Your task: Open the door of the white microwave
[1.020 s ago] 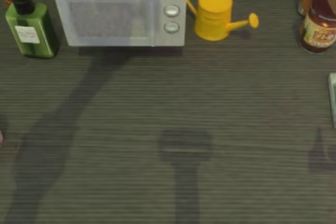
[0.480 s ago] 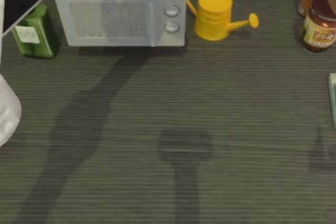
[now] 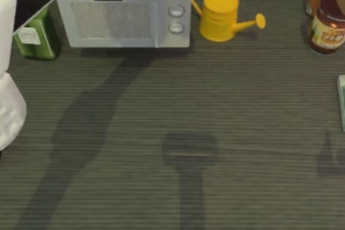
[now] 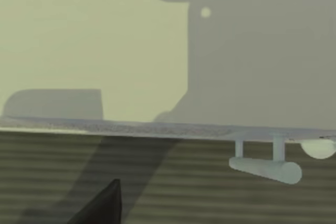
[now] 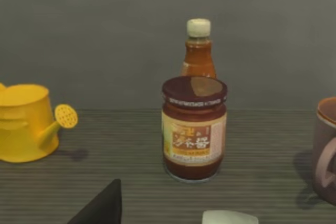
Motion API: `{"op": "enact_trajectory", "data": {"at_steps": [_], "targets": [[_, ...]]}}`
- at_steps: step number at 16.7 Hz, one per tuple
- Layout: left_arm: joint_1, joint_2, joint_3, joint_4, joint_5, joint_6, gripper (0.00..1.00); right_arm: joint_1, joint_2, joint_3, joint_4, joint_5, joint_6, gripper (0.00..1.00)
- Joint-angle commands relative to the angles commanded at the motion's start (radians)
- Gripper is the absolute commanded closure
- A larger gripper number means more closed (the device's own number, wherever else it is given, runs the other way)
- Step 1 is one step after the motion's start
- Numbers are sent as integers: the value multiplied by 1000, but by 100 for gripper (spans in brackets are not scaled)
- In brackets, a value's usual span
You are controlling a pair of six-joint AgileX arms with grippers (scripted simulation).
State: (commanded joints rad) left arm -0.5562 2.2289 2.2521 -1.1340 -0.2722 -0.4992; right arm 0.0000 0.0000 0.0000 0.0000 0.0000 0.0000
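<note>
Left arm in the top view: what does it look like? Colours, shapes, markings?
The left arm has a smooth, rounded white shell at the table's left edge, then a black link with white lettering, only "AGIL" showing. Its end is a blocky black wrist assembly over the white microwave. No cables show. The right arm shows only a black finger tip in its wrist view.

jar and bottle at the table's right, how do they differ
The jar is short and wide with a broad dark lid and a large yellow label; the bottle is tall and narrow with a small pale cap. The jar stands in front, hiding the bottle's lower part in the right wrist view. Both stand upright with reddish-brown contents.
</note>
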Motion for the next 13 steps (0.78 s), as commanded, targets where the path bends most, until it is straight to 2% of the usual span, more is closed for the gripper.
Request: {"op": "enact_trajectory", "data": {"at_steps": [4, 9, 13], "targets": [[26, 62, -61, 133, 12, 24, 0, 0, 0, 0, 0, 0, 0, 0], [29, 71, -69, 148, 14, 28, 0, 0, 0, 0, 0, 0, 0, 0], [29, 71, -69, 148, 14, 28, 30, 0, 0, 0, 0, 0, 0, 0]]}}
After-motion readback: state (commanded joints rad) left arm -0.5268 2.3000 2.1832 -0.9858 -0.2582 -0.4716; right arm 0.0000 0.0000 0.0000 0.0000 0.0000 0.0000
